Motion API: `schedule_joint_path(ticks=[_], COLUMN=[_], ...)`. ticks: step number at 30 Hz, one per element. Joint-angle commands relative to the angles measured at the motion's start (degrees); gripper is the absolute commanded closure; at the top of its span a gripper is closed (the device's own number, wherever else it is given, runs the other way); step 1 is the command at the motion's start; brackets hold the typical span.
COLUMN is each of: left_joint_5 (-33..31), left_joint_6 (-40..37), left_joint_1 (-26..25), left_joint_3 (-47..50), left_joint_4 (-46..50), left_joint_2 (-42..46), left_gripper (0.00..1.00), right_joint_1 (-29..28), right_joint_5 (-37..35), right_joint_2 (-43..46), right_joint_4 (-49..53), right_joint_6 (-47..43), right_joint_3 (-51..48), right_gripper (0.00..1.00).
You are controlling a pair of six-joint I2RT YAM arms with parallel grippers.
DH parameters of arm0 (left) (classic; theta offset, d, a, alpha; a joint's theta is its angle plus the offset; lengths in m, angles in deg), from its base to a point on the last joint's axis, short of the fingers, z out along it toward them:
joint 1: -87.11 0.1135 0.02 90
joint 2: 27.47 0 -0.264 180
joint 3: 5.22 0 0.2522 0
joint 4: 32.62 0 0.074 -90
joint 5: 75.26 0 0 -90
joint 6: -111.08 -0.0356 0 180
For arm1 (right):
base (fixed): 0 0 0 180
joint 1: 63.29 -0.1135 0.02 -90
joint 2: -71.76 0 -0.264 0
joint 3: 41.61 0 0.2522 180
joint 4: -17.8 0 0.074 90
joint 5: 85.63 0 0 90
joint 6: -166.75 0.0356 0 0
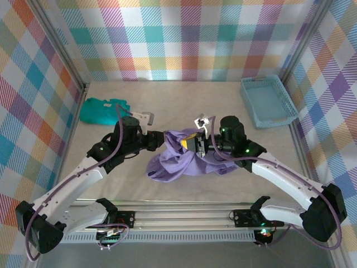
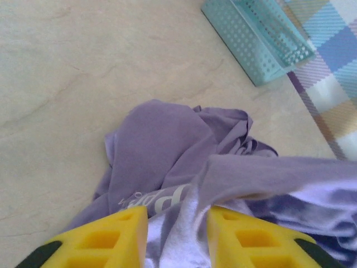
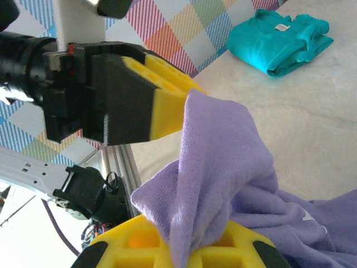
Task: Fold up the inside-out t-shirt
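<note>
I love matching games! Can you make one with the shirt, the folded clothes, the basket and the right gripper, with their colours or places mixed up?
Things:
1. t-shirt
2. folded garment
3. basket
4. right gripper

Clues:
A. teal, far left
B. light blue, far right
C. shut on purple cloth
D. lavender, bunched up in the middle

Pairs: 1-D, 2-A, 3-B, 4-C.
</note>
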Motion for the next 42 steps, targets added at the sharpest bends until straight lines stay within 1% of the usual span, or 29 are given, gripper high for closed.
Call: schedule_joint_path(ticks=[1, 4, 6, 8, 10, 12, 15, 17, 20, 22, 25, 28, 32, 34, 36, 38, 40, 42], left_joint_5=[0.2, -3.8, -5.5, -4.2, -1.1, 1.8, 2.8, 1.7, -2.4, -4.8, -5.0, -3.8, -1.5, -0.5, 1.2, 3.3, 6.4, 9.2], left_joint_6=[1.4, 1.4, 0.7, -0.7, -2.2, -3.8, -6.4, -6.9, -8.7, -9.2, -9.2, -9.4, -9.2, -8.8, -7.9, -6.6, -5.4, -4.8], left_joint_1=[-0.7, -2.7, -4.5, -6.8, -8.9, -10.7, -13.0, -13.2, -13.1, -12.7, -12.1, -11.5, -10.9, -10.2, -9.1, -7.6, -6.1, -5.2], left_joint_3=[1.3, 1.5, 1.5, 1.4, 1.2, 0.2, -1.9, -2.1, -2.4, -2.2, -2.3, -2.5, -3.2, -3.2, -2.8, -2.5, -1.4, -0.1], left_joint_4=[1.9, 5.6, 7.0, 6.4, 4.0, 2.3, 0.8, -1.4, -2.3, -2.8, -3.8, -5.1, -6.1, -8.9, -10.4, -11.8, -14.5, -17.0], left_joint_2=[3.3, 5.7, 7.2, 7.9, 7.3, 4.8, -0.1, -2.0, -4.5, -6.2, -8.0, -9.3, -10.5, -11.2, -12.0, -12.4, -12.1, -10.8], left_gripper=[0.60, 0.54, 0.52, 0.54, 0.59, 0.62, 0.63, 0.64, 0.66, 0.63, 0.57, 0.54, 0.53, 0.53, 0.57, 0.65, 0.76, 0.92], right_joint_1=[0.5, 0.7, 0.9, 1.0, 1.1, 1.2, 1.3, 1.6, 2.8, 3.3, 3.6, 3.8, 3.9, 3.9, 4.2, 4.4, 4.8, 5.3], right_joint_5=[1.5, 0.6, 0.5, 0.8, 1.2, 1.3, 1.7, 2.0, 2.7, 3.4, 4.3, 4.9, 5.6, 6.1, 6.4, 6.4, 6.2, 5.9], right_joint_2=[-0.6, -1.1, -1.5, -1.9, -2.1, -2.4, -2.4, -2.1, -1.2, -0.5, -0.2, 0.1, 0.0, 0.0, 0.2, 0.7, 1.5, 2.3], right_joint_4=[-5.3, -5.1, -5.3, -5.7, -6.3, -6.5, -5.9, -5.7, -6.3, -6.8, -6.5, -6.6, -7.4, -8.0, -8.3, -8.3, -7.8, -7.2], right_joint_6=[3.8, 4.4, 5.1, 5.9, 6.7, 7.5, 8.4, 9.0, 10.4, 11.1, 11.2, 11.1, 11.2, 11.5, 11.7, 11.5, 11.1, 10.6], right_joint_3=[0.3, 0.5, 0.5, 0.6, 0.5, 0.7, 1.1, 1.0, 0.3, -0.1, -0.1, -0.2, -0.4, -0.5, -0.6, -0.8, -1.2, -1.7], right_gripper=[1.00, 1.00, 1.00, 1.00, 1.00, 1.00, 1.00, 1.00, 1.00, 1.00, 1.00, 1.00, 1.00, 1.00, 1.00, 1.00, 1.00, 1.00])
